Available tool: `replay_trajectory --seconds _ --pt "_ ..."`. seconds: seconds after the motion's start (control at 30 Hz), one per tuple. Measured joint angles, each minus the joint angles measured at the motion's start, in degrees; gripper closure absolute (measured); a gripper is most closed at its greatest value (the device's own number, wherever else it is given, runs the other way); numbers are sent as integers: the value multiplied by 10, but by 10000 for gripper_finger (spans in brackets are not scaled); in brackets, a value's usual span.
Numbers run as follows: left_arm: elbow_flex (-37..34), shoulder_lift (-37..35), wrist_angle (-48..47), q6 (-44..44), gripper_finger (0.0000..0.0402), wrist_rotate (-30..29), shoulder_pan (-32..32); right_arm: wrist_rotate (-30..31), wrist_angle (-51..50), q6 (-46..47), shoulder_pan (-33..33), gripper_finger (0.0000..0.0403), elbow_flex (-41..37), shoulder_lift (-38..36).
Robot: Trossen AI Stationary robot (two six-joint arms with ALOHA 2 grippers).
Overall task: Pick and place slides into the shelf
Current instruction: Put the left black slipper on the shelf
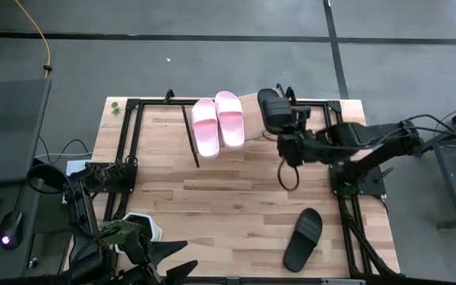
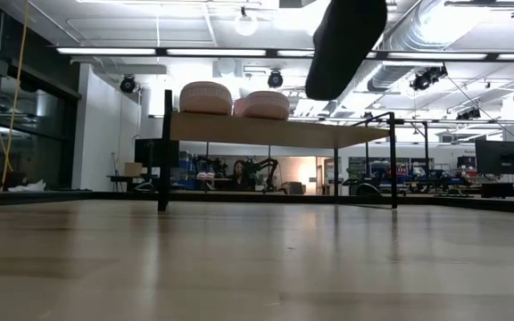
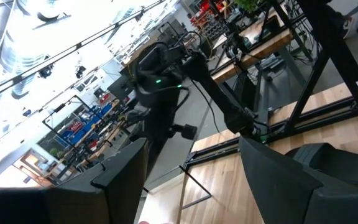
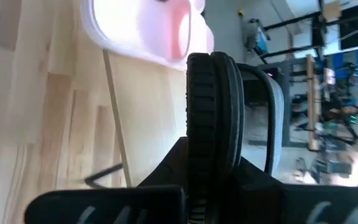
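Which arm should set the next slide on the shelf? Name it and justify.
Right. The right gripper already holds a black slide at the shelf, beside the two pink slides. The left gripper waits at the table's near edge.

Even, diffuse overhead light in the high view; only soft shadows are cast on the tabletop. In the low view, bright ceiling strip lights are seen, the near tabletop is blurred, and the held black slide is silhouetted. Left wrist view is blown out toward the ceiling. Pink slide is overexposed and soft.
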Motion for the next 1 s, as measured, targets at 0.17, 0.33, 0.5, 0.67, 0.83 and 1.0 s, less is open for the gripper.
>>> replay_trajectory --seconds 0.17,0.33,0.5,0.67,0.83,1.0 --pt "0 0 0 0 156 0 0 -65 95 -99 -71 388 0 -7" --pt "0 0 -3 0 156 0 0 -141 154 -172 -147 388 0 -10" --pt "0 0 -4 0 156 0 0 -210 178 -211 -227 388 0 -10" --pt "0 0 -7 0 156 0 0 -282 207 -247 -305 388 0 -10" --pt "0 0 -17 -13 156 0 0 -352 212 -264 -372 388 0 -10" --pt "0 0 -17 -13 156 0 0 -383 194 -269 -415 388 0 -10"
